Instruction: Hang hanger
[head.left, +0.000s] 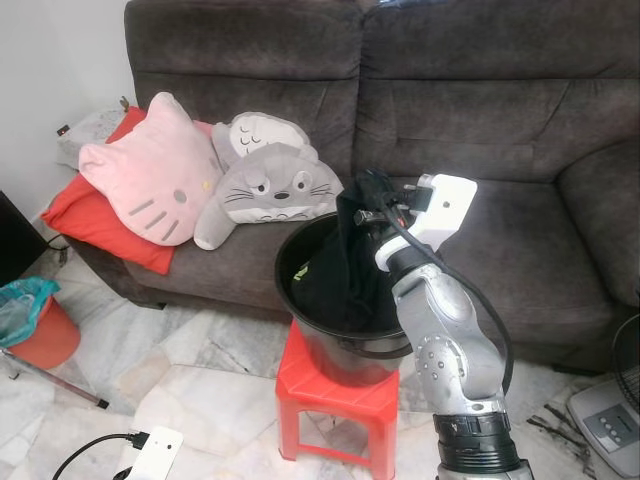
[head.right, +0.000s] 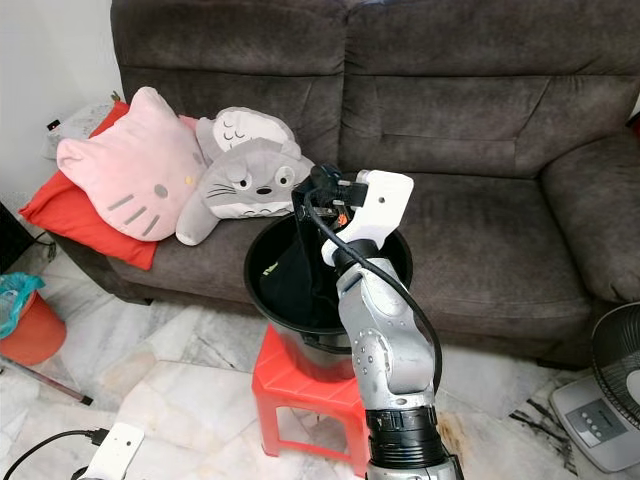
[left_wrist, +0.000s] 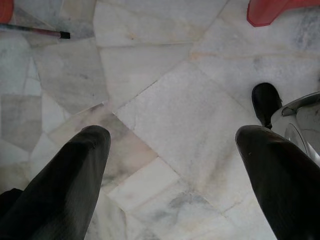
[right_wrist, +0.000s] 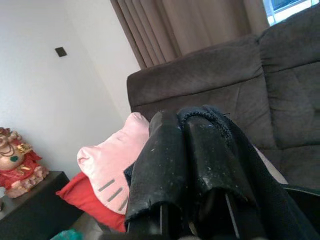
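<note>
**Black cloth lifted out of the bucket**

Behind everything stood a big grey-brown sofa (head.left: 450, 120) with a pink cat cushion (head.left: 150, 180), a grey Totoro cushion (head.left: 270, 185) and a red pillow (head.left: 95, 225) on it. In front of the sofa a black bucket (head.left: 300, 300) sat on a small red stool (head.left: 335, 395) on the marble floor (head.left: 200, 370).

The right claw (head.left: 372, 200) was up above the bucket's rim. Its two black fingers were pinched shut on a black garment (head.left: 345, 270), which hung down limp into the bucket. No hanger could be made out, so it was hard to tell where one was; it may have been hidden inside the cloth.

The left claw (left_wrist: 170, 150) pointed down at the floor with its fingers wide apart and nothing between them.

The cloth looked soft, light and floppy. It would likely sag and slip, so a firm pinch near the top edge or collar seemed best.
</note>
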